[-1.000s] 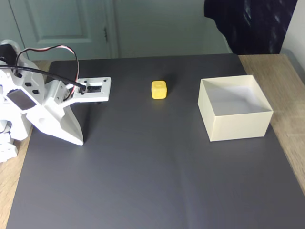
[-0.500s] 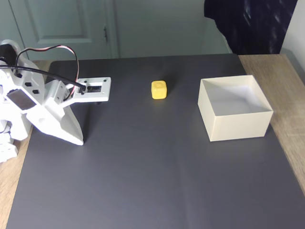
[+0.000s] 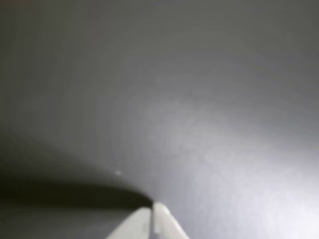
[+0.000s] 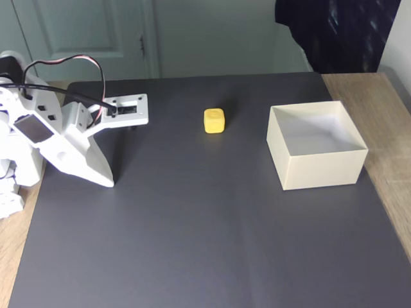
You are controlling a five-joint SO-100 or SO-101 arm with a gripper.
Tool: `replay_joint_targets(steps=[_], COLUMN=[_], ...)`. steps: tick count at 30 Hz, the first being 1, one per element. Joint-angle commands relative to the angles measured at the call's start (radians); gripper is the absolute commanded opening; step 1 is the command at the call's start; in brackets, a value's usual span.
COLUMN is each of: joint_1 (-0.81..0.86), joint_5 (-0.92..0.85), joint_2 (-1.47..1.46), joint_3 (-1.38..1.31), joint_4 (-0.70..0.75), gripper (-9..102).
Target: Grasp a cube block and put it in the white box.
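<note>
claw (image 4: 109,183) far left in fixed view, tip down on dark mat (image 4: 192,244), fingers pressed together w/ nothing held, tips meet in wrist view (image 3: 152,211) | cube block (image 4: 214,120) on mat near back, well apart from claw | white box (image 4: 321,170) right of cube, not touching | surface (image 4: 392,173) wood

one yellow cube block (image 4: 214,120), one white box (image 4: 317,168), one dark mat (image 4: 205,244), one robot arm (image 4: 58,138).
</note>
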Motion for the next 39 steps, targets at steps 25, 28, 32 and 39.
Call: replay_joint_targets(steps=[25,28,32,39], joint_1=[-0.126,-0.155,-0.160,-0.176], joint_5=[0.028,0.015,0.025,0.017], joint_2=[0.008,-0.107,-0.474,-0.908], joint_3=[-0.035,-0.097,-0.305,-0.644], joint_4=[-0.229,-0.310,-0.442,-0.615], gripper=[2,2,0,0])
